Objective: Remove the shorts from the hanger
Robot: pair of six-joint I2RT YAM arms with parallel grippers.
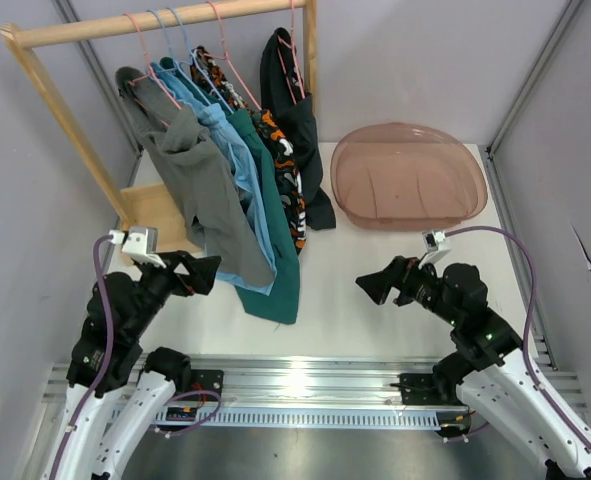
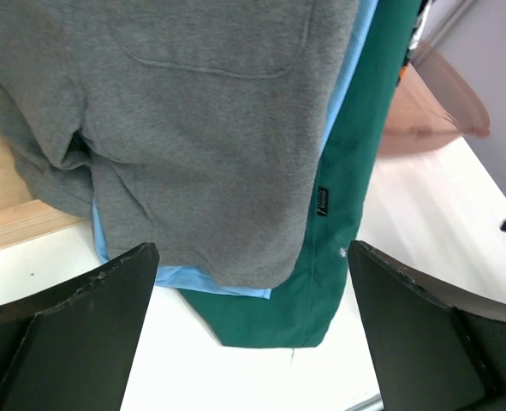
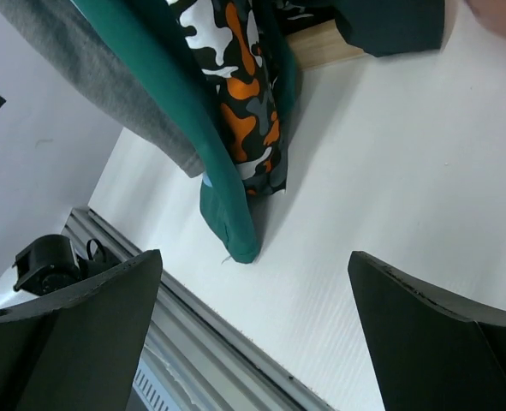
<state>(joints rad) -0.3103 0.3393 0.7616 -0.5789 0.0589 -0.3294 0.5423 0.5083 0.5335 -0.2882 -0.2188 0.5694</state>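
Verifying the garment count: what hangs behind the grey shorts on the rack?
Behind the grey shorts come light blue shorts, dark teal shorts, camouflage-patterned shorts and black shorts. Each is partly covered by the pair in front.

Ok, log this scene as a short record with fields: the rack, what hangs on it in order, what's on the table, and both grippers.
rack: wooden clothes rack, back left on the white table
hanging, left to right: grey cloth shorts; light blue shorts; dark teal shorts; orange-black-white camouflage shorts; black shorts
container: translucent pink plastic tub, back right
left gripper: open, facing the grey shorts, not touching
right gripper: open, holding nothing
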